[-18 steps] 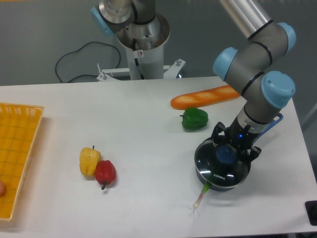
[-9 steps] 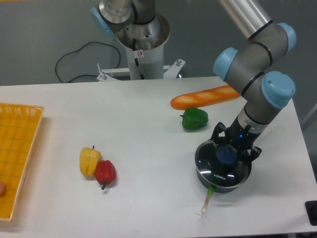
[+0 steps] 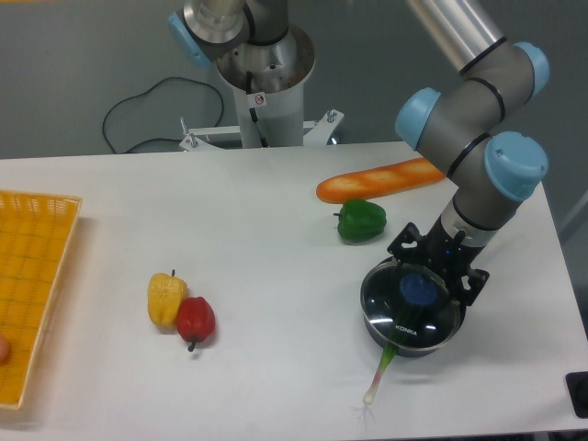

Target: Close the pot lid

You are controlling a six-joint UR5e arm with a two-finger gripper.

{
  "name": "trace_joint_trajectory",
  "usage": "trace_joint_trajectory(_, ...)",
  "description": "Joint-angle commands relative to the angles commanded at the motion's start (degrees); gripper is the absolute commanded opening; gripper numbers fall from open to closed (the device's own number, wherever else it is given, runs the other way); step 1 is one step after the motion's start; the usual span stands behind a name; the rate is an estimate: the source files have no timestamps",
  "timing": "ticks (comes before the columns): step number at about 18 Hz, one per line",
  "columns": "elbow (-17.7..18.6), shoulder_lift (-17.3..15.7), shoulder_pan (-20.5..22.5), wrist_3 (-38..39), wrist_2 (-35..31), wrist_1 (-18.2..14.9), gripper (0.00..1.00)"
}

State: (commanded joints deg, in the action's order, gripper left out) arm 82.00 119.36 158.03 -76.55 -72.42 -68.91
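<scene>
Reaching down from the upper right, the arm is bent so the gripper (image 3: pixel 434 268) is pointed straight at the lid (image 3: pixel 411 305), which is seated on the pot (image 3: pixel 413 338) near the table's (image 3: pixel 276 239) front right. Fingers are spread either side of the blue knob (image 3: pixel 419 288), nothing gripped.

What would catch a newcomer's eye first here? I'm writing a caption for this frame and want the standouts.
The grey-and-blue arm reaches down at the right, its gripper just above the blue knob of the glass lid, which sits on the black pot; a green stalk pokes out from under the lid at the front. Behind lie a green pepper and a long baguette. Left of centre, a yellow pepper touches a red pepper.
</scene>
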Motion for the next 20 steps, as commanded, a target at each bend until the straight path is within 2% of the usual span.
trace_joint_trajectory(6, 0.2, -2.6, -0.1, -0.6, -0.6, 0.0, 1.00)
trace_joint_trajectory(9, 1.1, -5.6, 0.0, -0.8, -5.6, -0.5, 1.00)
trace_joint_trajectory(15, 2.4, -8.4, -0.1, -1.7, -13.0, -1.8, 1.00)
trace_joint_trajectory(18, 2.8, -10.4, 1.0, -10.5, -16.4, -5.7, 1.00)
trace_joint_trajectory(20, 3.5, -11.4, 2.0, -15.7, -19.3, -7.1, 1.00)
